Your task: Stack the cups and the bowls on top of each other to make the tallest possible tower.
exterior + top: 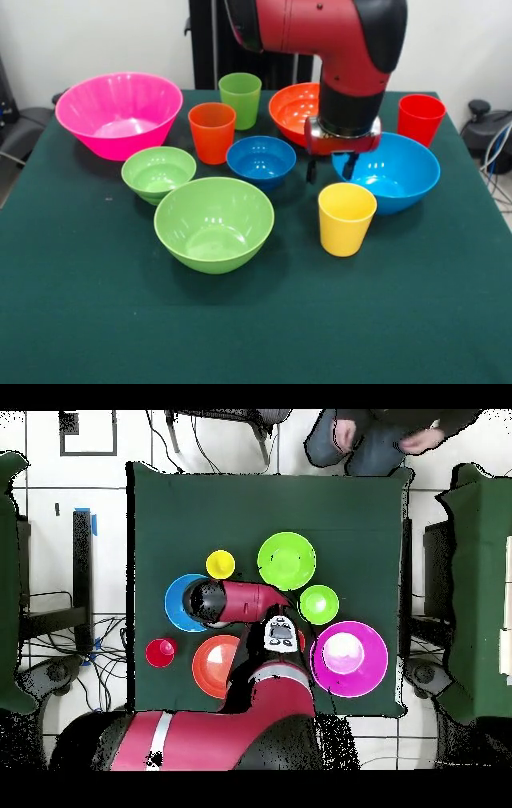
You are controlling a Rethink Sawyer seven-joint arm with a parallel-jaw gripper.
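While nothing was stacked on the desk (pixel 80 320), the claw (pixel 330 168) hung spread over the large blue bowl's (pixel 396 178) rim.

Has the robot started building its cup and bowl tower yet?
Not yet. Nothing is stacked: every bowl and cup, like the pink bowl, large green bowl and yellow cup, sits alone on the table. The gripper holds nothing, jaws open, hovering beside the large blue bowl. All the stacking is left.
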